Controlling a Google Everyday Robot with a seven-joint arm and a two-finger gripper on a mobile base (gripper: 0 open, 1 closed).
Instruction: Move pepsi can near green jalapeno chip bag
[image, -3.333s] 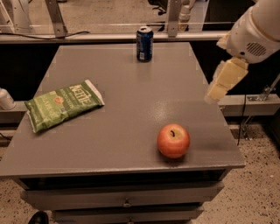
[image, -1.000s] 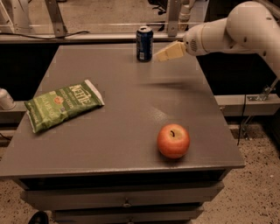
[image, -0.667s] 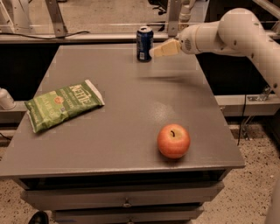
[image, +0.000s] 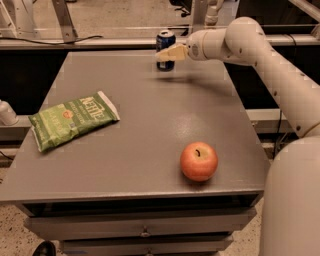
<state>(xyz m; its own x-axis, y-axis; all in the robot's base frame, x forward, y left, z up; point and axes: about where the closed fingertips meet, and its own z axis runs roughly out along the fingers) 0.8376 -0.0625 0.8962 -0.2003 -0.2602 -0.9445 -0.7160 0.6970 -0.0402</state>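
The pepsi can (image: 164, 41) stands upright at the far edge of the grey table (image: 145, 125), dark blue with a silver top. My gripper (image: 165, 54) reaches in from the right at the end of the white arm and sits right at the can, in front of its lower half. The green jalapeno chip bag (image: 72, 120) lies flat near the table's left edge, well away from the can and the gripper.
A red-orange apple (image: 199, 161) sits near the table's front right corner. My white arm (image: 260, 55) spans the right side above the table edge. Metal frame legs (image: 65, 20) stand behind the table. Drawers (image: 145, 227) run along the table's front.
The arm swung from the right side of the table to the far edge, and the gripper closed in leftward until it reached the can. Can, bag and apple have not moved.
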